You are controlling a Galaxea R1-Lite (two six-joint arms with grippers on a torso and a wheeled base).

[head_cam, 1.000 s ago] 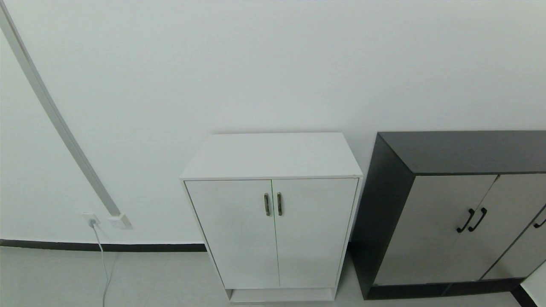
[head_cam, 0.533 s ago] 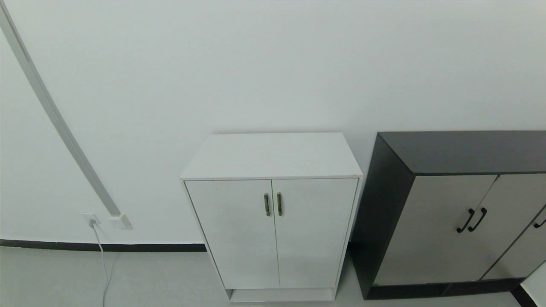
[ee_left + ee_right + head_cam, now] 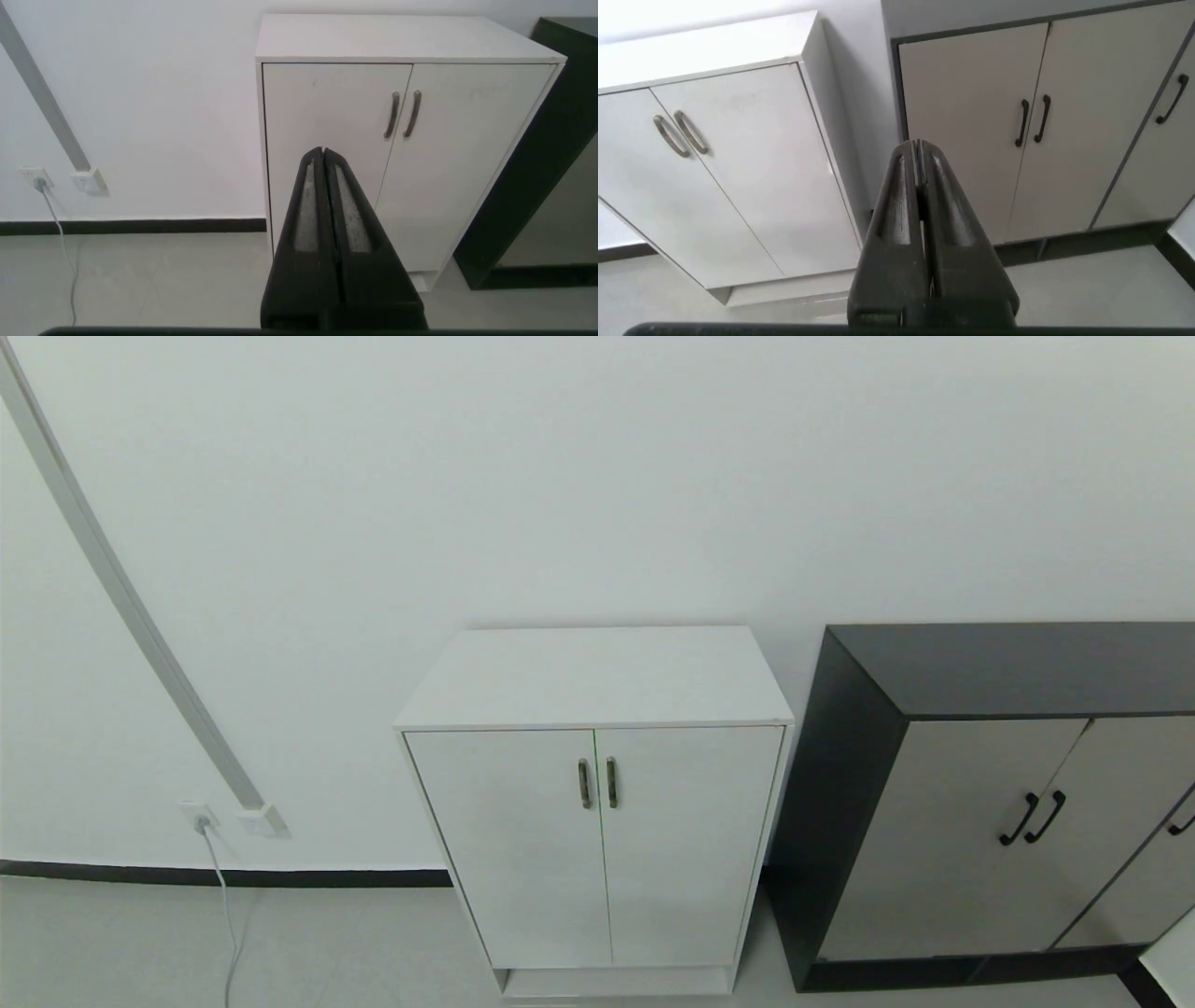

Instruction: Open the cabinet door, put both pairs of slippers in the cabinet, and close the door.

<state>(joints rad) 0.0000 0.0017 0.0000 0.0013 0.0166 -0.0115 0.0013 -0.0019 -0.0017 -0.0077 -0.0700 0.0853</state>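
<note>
Head view: the cabinet [image 3: 597, 677] stands against the wall [image 3: 560, 476], doors [image 3: 523, 840] shut, a dark cabinet [image 3: 980, 821] just beside it. Left wrist view: left gripper [image 3: 323, 154] is pinched closed, empty, facing the cabinet. Right wrist view: right gripper [image 3: 918, 147] is closed too, holding nothing.

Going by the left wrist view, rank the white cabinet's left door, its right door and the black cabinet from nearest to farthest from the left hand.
1. Left door, straight ahead of the left hand.
2. Right door, further toward the robot's right.
3. Black cabinet, farthest off to the right, past both doors.
</note>
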